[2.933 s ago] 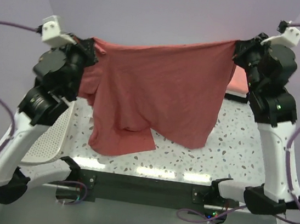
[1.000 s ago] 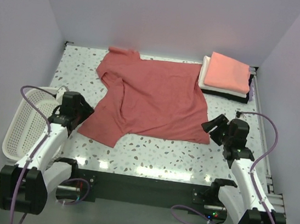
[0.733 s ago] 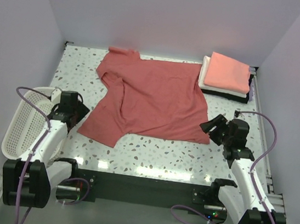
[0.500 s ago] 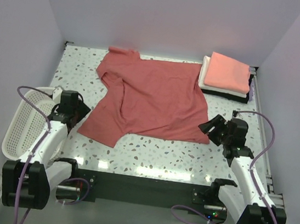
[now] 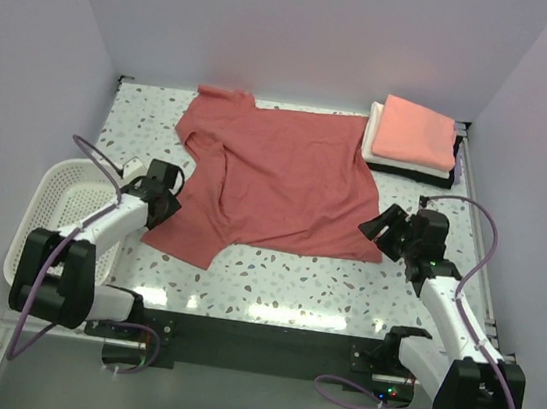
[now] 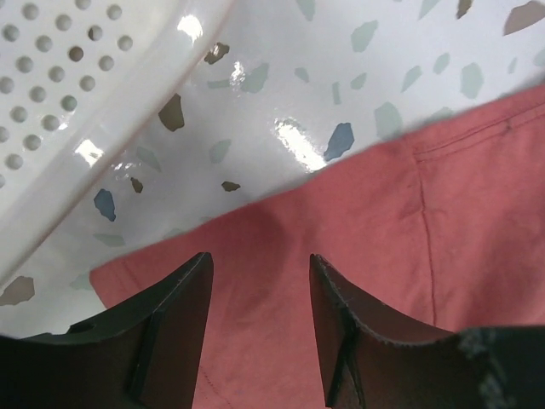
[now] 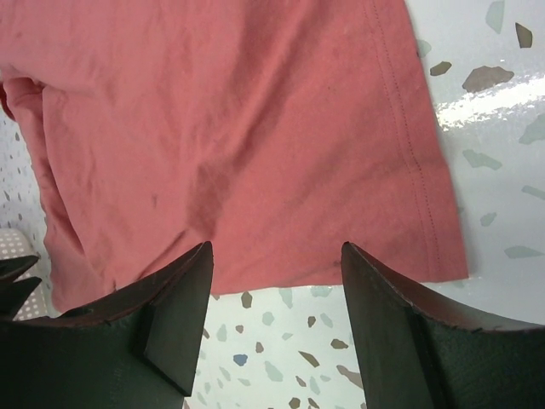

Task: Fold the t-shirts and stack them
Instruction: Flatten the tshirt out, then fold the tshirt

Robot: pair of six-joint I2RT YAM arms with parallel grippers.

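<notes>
- One brick-red t-shirt [image 5: 287, 176] is lying spread in the middle, running left to right, its left part doubling over and hiding the neck.
- Three folded t-shirts [image 5: 416, 133] are sitting stacked far right, the lower two showing edges only.
- The left gripper [image 5: 170, 194] and right gripper [image 5: 376, 226] are hanging spread-fingered at its near corners, pinching nothing.

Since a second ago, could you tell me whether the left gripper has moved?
Yes: the left gripper shifted right, away from the basket, over the red t-shirt's edge.

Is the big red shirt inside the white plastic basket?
No, the brick-red cloth t-shirt lies spread out on the speckled table, beside the white plastic mesh basket, not in it.
</notes>
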